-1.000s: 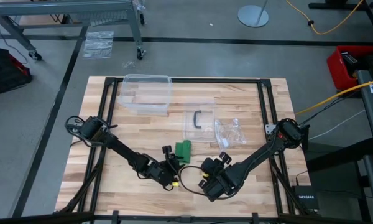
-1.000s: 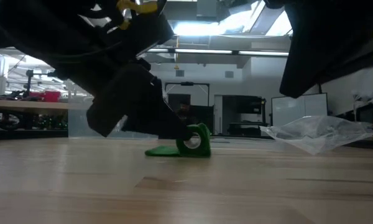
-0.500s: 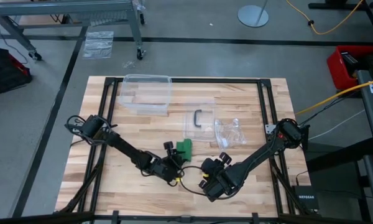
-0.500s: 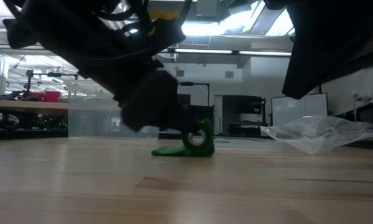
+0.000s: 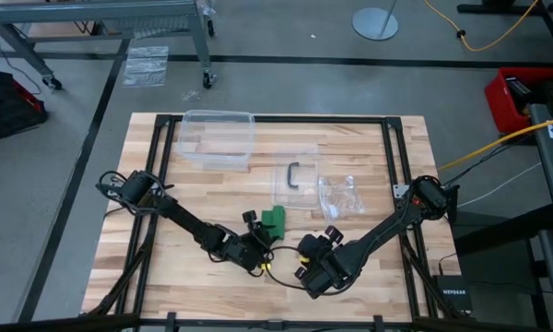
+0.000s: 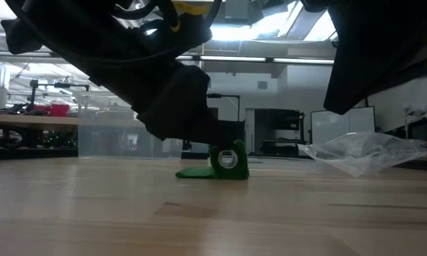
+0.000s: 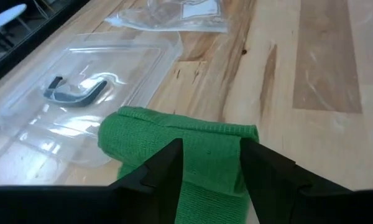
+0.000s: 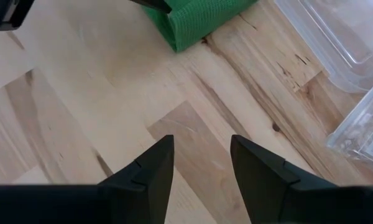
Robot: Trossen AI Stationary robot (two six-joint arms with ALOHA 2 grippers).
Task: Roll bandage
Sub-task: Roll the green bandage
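The bright green bandage [image 5: 274,219] lies on the wooden table near its middle. One end is wound into a small roll [image 6: 228,158], and a short flat tail [image 6: 196,172] rests on the table beside it. My left gripper [image 5: 262,236] comes in low from the near left. It is open, its fingers [image 7: 165,171] standing over the tail, their tips at the roll. My right gripper [image 8: 202,140] hangs open above bare wood just right of the bandage [image 8: 196,18], with nothing between its fingers. My left gripper meets the bandage's roll on the side that faces the tail [image 6: 215,151], with the tips of its open fingers. The fingers slant down from the table's near left. The green cloth [image 7: 208,168] fills the gap between them. The bandage rests on the table.
A clear plastic box [image 5: 217,138] stands at the far left of the table. A clear lid with a dark handle [image 5: 295,177] and a crumpled clear plastic bag [image 5: 341,195] lie just beyond the bandage. Bare wood lies along the near edge.
My left gripper has gone toward the bandage, to the table's right and a little farther in. The bandage has slid slightly toward the right, and its roll stands more upright than before. The right arm has kept still.
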